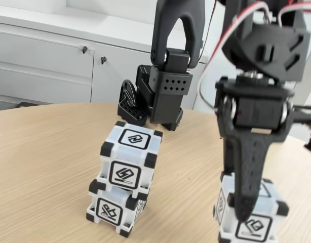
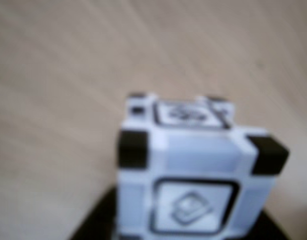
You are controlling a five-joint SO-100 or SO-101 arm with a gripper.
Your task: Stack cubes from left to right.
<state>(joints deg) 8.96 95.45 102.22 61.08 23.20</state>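
Two cubes stacked at 7 o'clock in the fixed view, upper cube (image 1: pixel 130 158) skewed atop lower cube (image 1: pixel 114 207). Third cube (image 1: pixel 253 216) at 5 o'clock on the table (image 1: pixel 44 152), gripper (image 1: pixel 245 205) down over it. Cannot tell whether clamped or open.

Wooden table (image 1: pixel 44 152), 3 cubes (image 1: pixel 113 207) (image 1: pixel 251 217)

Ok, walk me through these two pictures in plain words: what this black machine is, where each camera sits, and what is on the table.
The black machine is a small robot arm; its pincer, the end effector, hangs at the right of the fixed view, taken from a camera standing beside the wooden table. On the table two white cubes are stacked: the upper cube sits askew on the lower cube. A third cube is at the end effector; whether it is gripped is unclear. The blurry wrist view, from a camera on the arm, shows that third cube close up.
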